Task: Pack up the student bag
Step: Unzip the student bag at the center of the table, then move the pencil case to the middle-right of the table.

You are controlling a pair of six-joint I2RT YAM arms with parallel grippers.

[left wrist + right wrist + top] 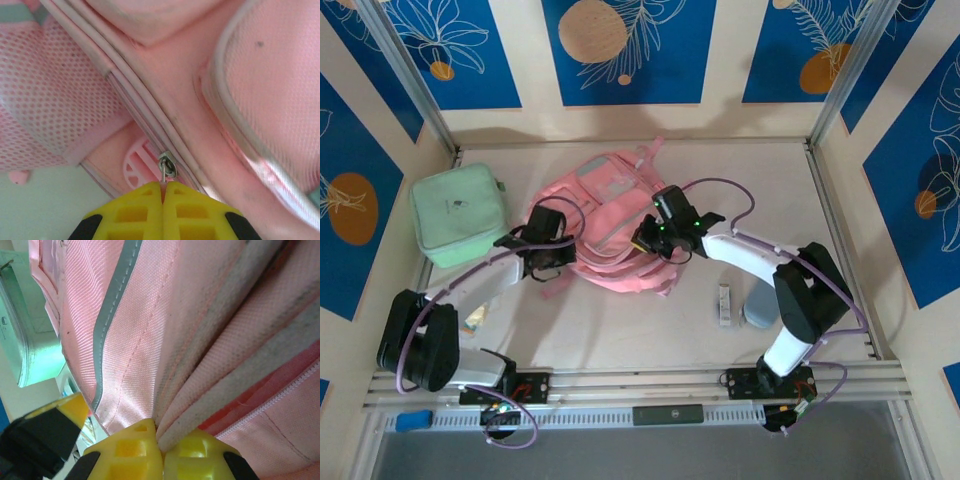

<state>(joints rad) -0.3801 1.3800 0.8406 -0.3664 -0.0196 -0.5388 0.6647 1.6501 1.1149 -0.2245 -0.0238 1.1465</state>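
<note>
1. Left gripper [163,186]: the yellow fingers are pressed together, pinching the metal zipper pull [166,167] of the student bag [190,85]. The zip runs diagonally away from the tips.
2. Right gripper [161,439]: the fingers are clamped on a fold of the bag's pink fabric.
3. Pose: both arms reach forward and inward, and the bag lies between the two grippers.
4. Edges: the mint green case [457,213] sits just left of the left gripper. Bare table [620,335] lies behind both grippers, toward the bases.
</note>
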